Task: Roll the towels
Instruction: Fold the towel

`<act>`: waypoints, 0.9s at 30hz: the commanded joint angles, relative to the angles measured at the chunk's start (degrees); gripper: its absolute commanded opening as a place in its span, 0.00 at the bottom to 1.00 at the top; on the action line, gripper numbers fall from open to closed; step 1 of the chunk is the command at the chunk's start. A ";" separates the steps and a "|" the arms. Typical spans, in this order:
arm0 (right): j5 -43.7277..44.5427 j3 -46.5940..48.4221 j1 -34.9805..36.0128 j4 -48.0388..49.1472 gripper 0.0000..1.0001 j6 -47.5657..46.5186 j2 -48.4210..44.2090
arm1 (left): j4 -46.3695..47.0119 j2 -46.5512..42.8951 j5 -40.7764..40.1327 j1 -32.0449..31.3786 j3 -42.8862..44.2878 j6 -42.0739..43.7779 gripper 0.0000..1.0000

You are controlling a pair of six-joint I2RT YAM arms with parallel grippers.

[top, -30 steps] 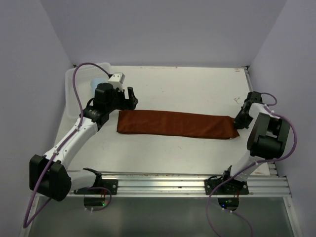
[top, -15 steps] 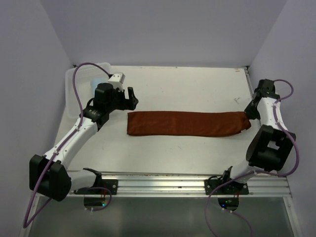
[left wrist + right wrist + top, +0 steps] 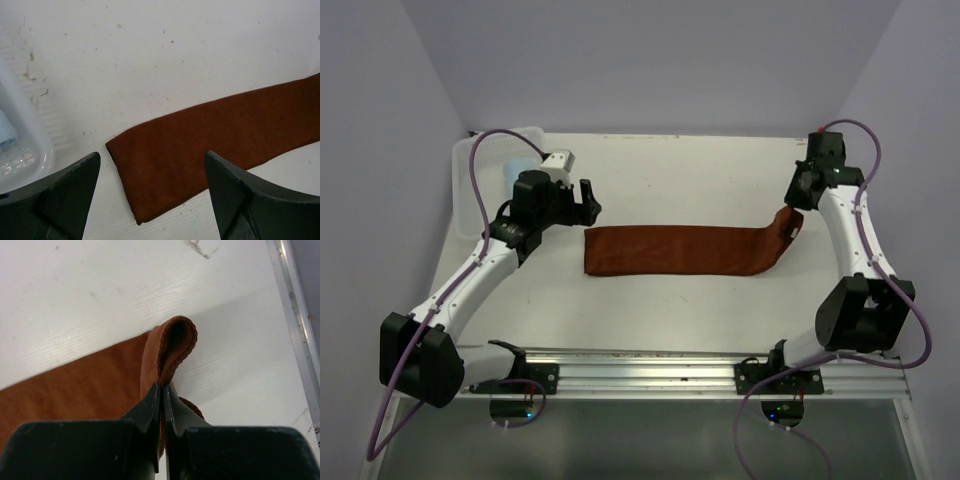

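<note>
1. The right gripper (image 3: 161,390) was pinched tight on one end of the brown towel (image 3: 675,249). This end stood up as a small fold just ahead of its fingertips, and the rest lay flat on the desk (image 3: 670,165), stretching away from it.
2. The left gripper (image 3: 151,156) was spread wide and held nothing. The towel's other end lay just ahead of it.
3. The pinch seemed to take only a thin edge, so the cloth could slip out during a turn.
4. With the other end free, the whole towel could slide toward the right gripper instead of rolling, or the roll could go crooked.
</note>
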 commanded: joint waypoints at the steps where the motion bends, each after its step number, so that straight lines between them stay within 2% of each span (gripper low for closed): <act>1: -0.18 5.77 5.02 -2.90 0.00 -1.36 1.49 | 1.62 -0.84 0.83 -0.49 -0.36 0.80 0.88; 3: -0.62 8.24 6.97 -4.31 0.00 -0.22 3.16 | 1.62 -0.93 0.66 -0.57 -0.36 0.80 0.88; 4: -1.49 8.78 10.46 -4.40 0.00 0.48 3.69 | 1.53 -1.02 0.57 -0.57 -0.36 0.80 0.88; 13: -1.58 14.22 25.33 -4.31 0.00 7.25 10.46 | 1.36 -2.25 -1.80 -0.57 -0.45 0.98 0.89; 21: -3.61 17.83 34.92 -2.29 0.00 12.44 14.77 | 1.01 -3.48 -4.70 -0.57 -0.80 0.98 0.91; 27: -4.57 24.58 41.59 -2.91 0.00 13.85 19.94 | 1.01 -4.18 -4.97 -0.57 -1.06 0.89 0.91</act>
